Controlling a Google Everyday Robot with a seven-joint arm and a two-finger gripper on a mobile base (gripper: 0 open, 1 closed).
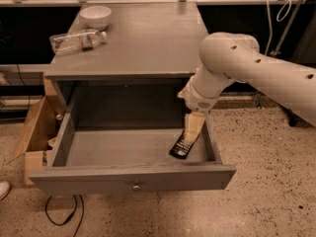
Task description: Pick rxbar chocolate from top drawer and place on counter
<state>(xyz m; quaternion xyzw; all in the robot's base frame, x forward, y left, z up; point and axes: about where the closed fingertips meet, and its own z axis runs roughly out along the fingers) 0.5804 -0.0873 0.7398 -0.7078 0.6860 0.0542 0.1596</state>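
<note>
The chocolate bar (182, 145) is seen at the drawer's (98, 176) right end, met there by the gripper (193, 128), whose hold cannot be told.

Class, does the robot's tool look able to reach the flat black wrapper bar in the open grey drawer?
Probably yes. The tool hangs inside the open grey wooden drawer, close over the flat black wrapper bar, with nothing visible between them.

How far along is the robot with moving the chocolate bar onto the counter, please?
Done: the top drawer stands open. In hand: the gripper hangs inside it, close over the rxbar chocolate, which lies at its right front. Whether it grips the bar yet cannot be told. Left: lifting the bar out and setting it on the counter.
</note>
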